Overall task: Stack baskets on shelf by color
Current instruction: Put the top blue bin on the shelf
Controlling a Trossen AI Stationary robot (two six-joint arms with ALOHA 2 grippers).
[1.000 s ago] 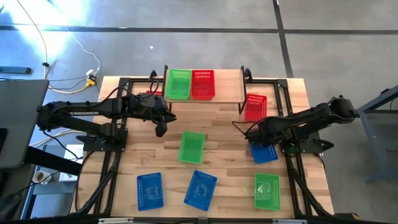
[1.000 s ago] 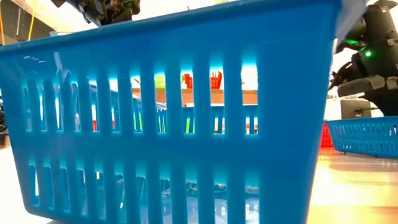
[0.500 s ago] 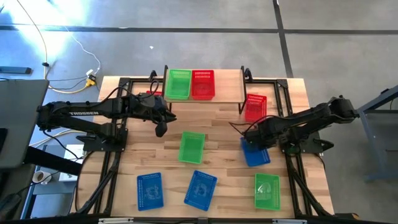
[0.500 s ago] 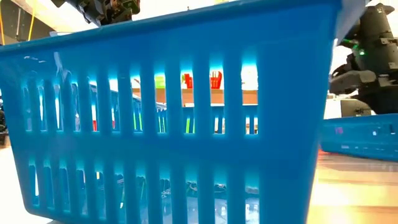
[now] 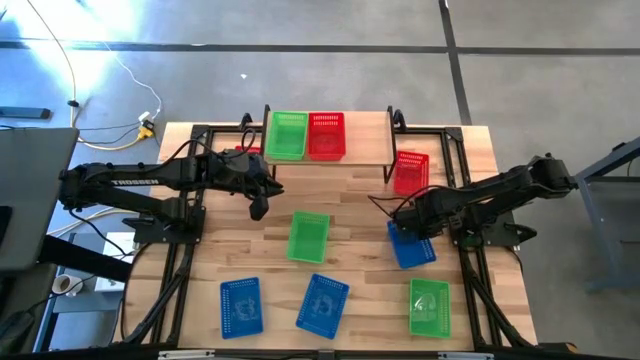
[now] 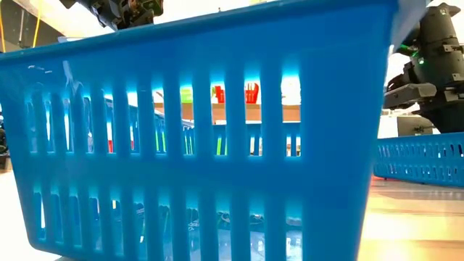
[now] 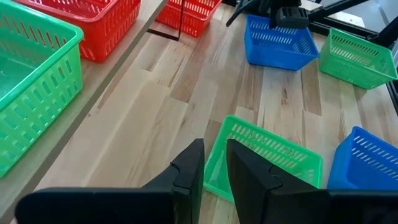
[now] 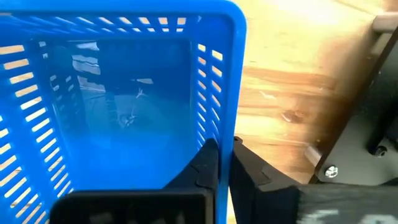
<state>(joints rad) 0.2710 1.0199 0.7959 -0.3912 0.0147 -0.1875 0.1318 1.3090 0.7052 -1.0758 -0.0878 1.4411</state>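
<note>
Right gripper (image 8: 222, 163): we are pinching the rim of a blue basket (image 5: 409, 245), its fingers closed on one wall.
Held basket: resting just below our gripper, beside the red basket (image 5: 410, 170) on the table.
Left gripper (image 7: 212, 163): we are hovering with fingers nearly together, gripping nothing, above a green basket (image 7: 264, 163).
Shelf (image 5: 365, 140): beyond both grippers, carrying one green and one red basket.

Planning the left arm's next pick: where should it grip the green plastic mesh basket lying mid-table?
Likely a short rim of the green plastic mesh basket, from straight above, one finger inside the thin wall and one outside. It sits upright and open, apart from the others, just ahead of the left gripper.
</note>
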